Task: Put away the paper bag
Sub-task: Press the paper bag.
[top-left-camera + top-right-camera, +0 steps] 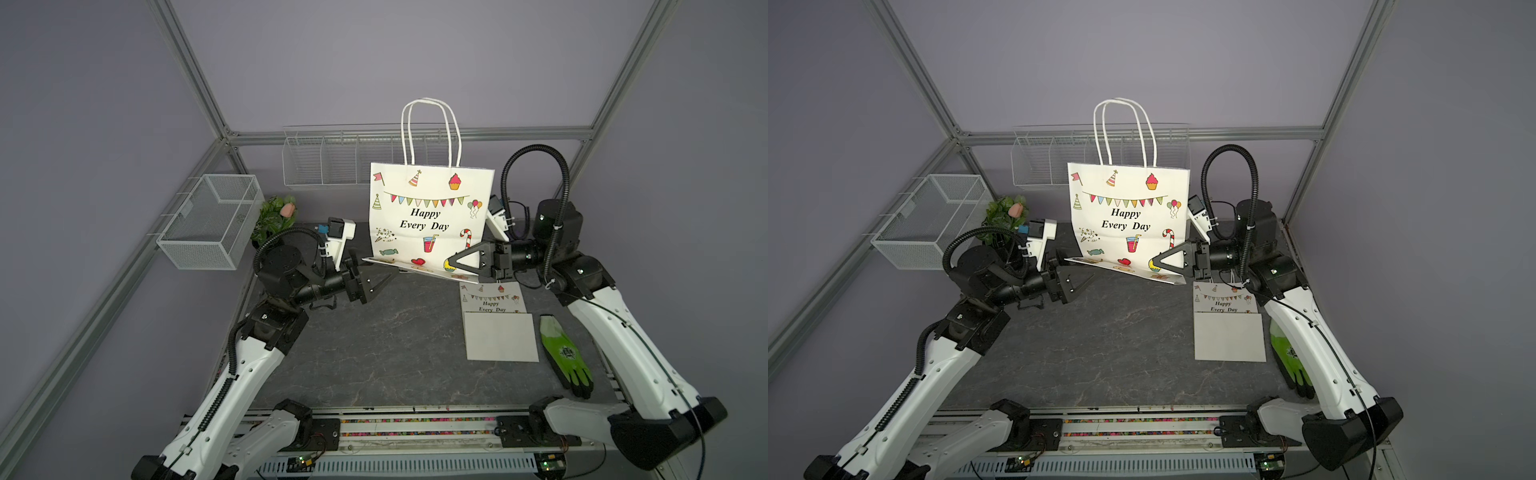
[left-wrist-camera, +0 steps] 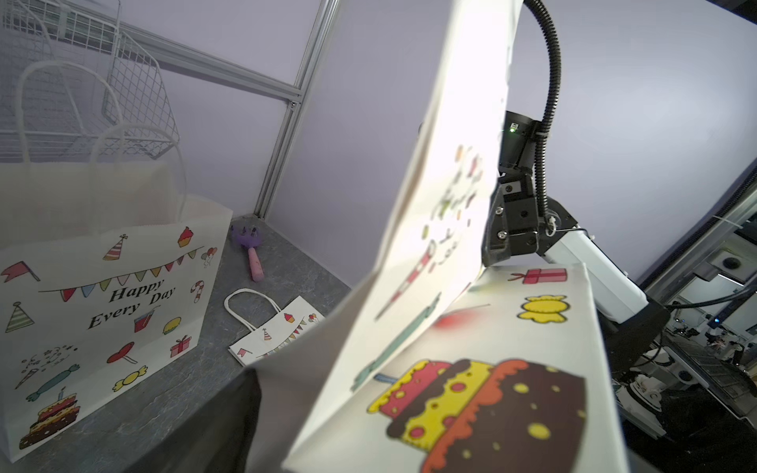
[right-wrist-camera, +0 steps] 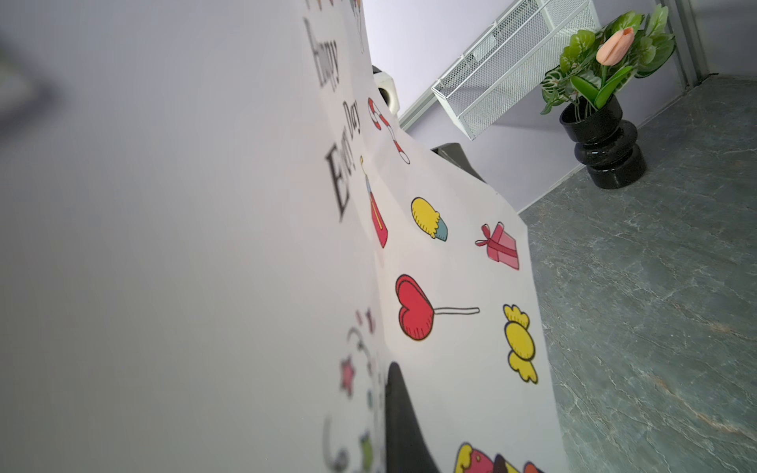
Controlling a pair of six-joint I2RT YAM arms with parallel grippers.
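In the air above the dark marbled table is the white party-print paper bag, likely light and easily creased, so best held at its folded bottom, where the right gripper is clamped on one corner and the left gripper gapes just beside the other. Only the left wrist view shows a second printed bag and a purple toy rake behind it

You can read "Happy Every Day" on the front of the paper bag. The same words stand on the folded bag near it and on another upright bag beyond it.
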